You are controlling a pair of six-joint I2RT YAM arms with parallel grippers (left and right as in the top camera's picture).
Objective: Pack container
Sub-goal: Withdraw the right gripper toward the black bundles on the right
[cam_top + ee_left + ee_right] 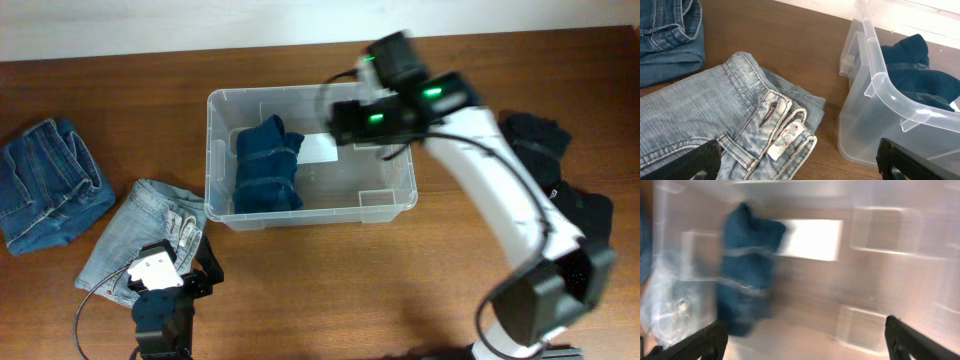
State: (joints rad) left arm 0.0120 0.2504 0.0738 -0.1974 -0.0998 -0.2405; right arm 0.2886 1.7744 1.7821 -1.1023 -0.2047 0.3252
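Two pairs of jeans not packed yet, one pair in.
Container (310,93) sits mid-table w/ dark jeans (268,165) at its left end. Both jaws are apart, nothing held: left gripper (797,162) over light jeans (140,225), right gripper (807,342) above the container. Risk: I pinch just the top fold, jeans flop open & snag the rim.

My left arm (165,305) sits folded low at the near edge, its jaws spread wide and holding nothing. My right arm (500,200) stretches far forward, jaws pointing down, wide apart and empty too.
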